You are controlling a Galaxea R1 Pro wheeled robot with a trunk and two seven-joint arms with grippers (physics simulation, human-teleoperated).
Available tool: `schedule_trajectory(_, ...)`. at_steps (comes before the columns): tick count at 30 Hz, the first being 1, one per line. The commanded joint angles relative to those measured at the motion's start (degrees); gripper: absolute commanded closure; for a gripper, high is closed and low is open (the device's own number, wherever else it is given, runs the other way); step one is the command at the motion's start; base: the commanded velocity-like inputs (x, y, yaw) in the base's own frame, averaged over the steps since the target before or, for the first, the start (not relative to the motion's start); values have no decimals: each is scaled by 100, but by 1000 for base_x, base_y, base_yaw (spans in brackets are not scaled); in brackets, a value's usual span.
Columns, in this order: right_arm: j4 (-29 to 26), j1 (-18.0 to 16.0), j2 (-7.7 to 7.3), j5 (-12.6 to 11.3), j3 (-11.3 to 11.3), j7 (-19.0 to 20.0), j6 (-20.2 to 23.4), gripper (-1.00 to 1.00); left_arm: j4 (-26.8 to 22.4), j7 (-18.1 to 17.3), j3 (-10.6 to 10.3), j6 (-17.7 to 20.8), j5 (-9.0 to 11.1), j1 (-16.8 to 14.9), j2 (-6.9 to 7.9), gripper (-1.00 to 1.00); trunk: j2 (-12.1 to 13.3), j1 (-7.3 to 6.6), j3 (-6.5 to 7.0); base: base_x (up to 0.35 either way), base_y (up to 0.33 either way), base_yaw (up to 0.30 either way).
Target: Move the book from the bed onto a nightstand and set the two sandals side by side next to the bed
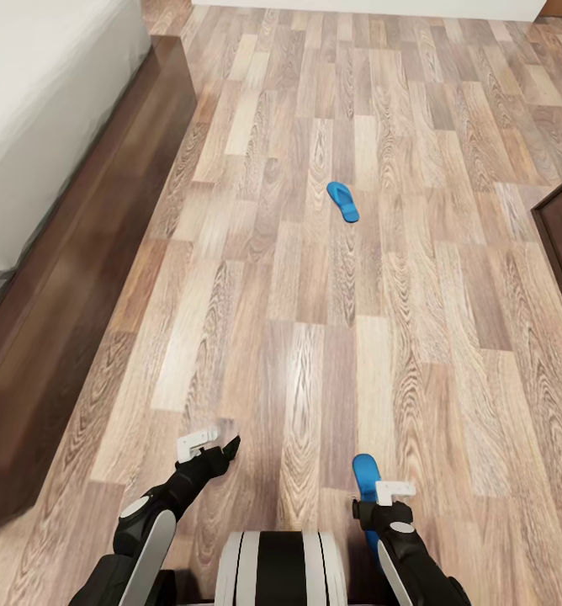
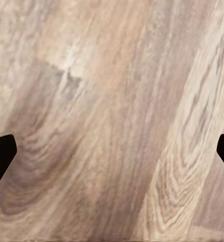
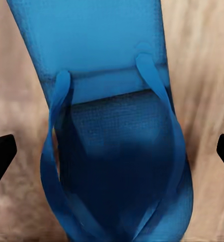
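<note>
Both arms are reaching out low over the floor [image 1: 315,337]. Going left to right: the bed [image 1: 45,126] is lying well off to the left of the left pincer [image 1: 218,446], whose fingers are standing wide apart over bare planks, with nothing between them. Ahead, well beyond both pincers, one blue sandal [image 1: 343,202] is lying flat and alone on the floor. The right pincer [image 1: 382,497] is hanging directly over the second sandal [image 1: 365,473]; in the right wrist view that sandal [image 3: 117,151] is sitting between the spread fingertips [image 3: 1,154], straps up, not yet gripped.

Judging by its look, the sandal is probably light, thin and somewhat flexible, with a finely textured sole that should not be slippery. Pinching it across its narrow width, near the middle by the strap anchors, seems safest; gripping by the straps alone would likely let it dangle and swing.
</note>
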Motion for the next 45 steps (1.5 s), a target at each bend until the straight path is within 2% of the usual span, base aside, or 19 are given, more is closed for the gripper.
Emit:
schedule_trajectory(1,-10,0,1,21,1,-15,39,-100,-7,23,0,27,55,-1,-1,-100,-1,-3,-3,-217,0,0)
schedule_trajectory(33,-7,0,7,21,8,-15,39,-100,-4,23,0,24,55,-1,-1,-100,-1,-3,-3,-23,0,0)
schedule_trajectory(38,-8,0,7,21,9,-15,39,-100,0,23,0,31,55,-1,-1,-100,-8,10,-114,0,0,0)
schedule_trajectory(45,-5,0,7,21,8,-15,39,-100,0,23,0,32,55,-1,-1,-100,-8,10,-114,0,0,0)
